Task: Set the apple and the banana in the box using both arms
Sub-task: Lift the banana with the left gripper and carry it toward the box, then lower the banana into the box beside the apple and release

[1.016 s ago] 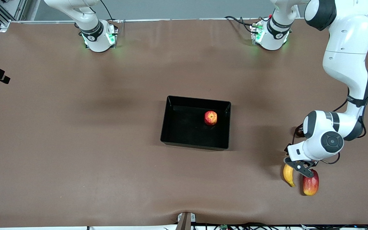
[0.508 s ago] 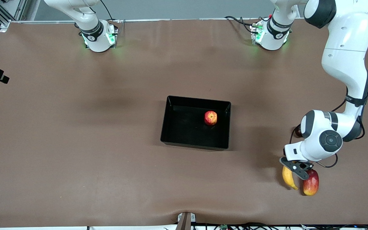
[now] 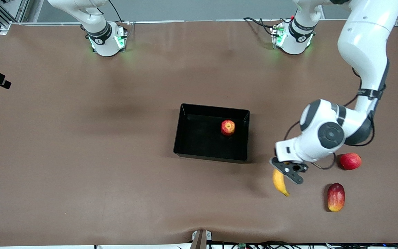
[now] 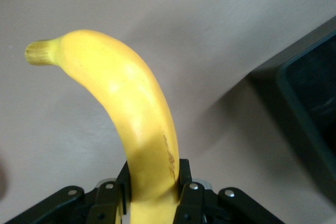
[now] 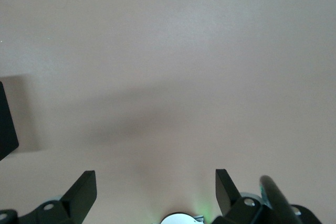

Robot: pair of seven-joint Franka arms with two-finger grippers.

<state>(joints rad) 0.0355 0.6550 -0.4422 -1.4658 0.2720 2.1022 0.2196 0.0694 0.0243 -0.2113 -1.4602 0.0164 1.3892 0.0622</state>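
Note:
The yellow banana [image 3: 280, 182] hangs in my left gripper [image 3: 287, 169], which is shut on its upper end and holds it above the table between the box and the mango. In the left wrist view the fingers [image 4: 189, 182] press both sides of the banana [image 4: 131, 103], and a corner of the box [image 4: 310, 108] shows beside it. The red apple [image 3: 227, 127] lies inside the black box [image 3: 212, 110], near the wall toward the left arm's end. My right gripper [image 5: 156, 187] is open and empty over bare table; its fingers show at the left edge of the front view.
A red-pink round fruit [image 3: 350, 161] and a red-yellow mango [image 3: 335, 197] lie on the table toward the left arm's end, the mango nearer to the front camera. A dark object [image 5: 5, 121] shows at the edge of the right wrist view.
My left gripper has risen with the banana and carried it away from the mango toward the box. The red-pink fruit has come into view. The apple and box have not moved.

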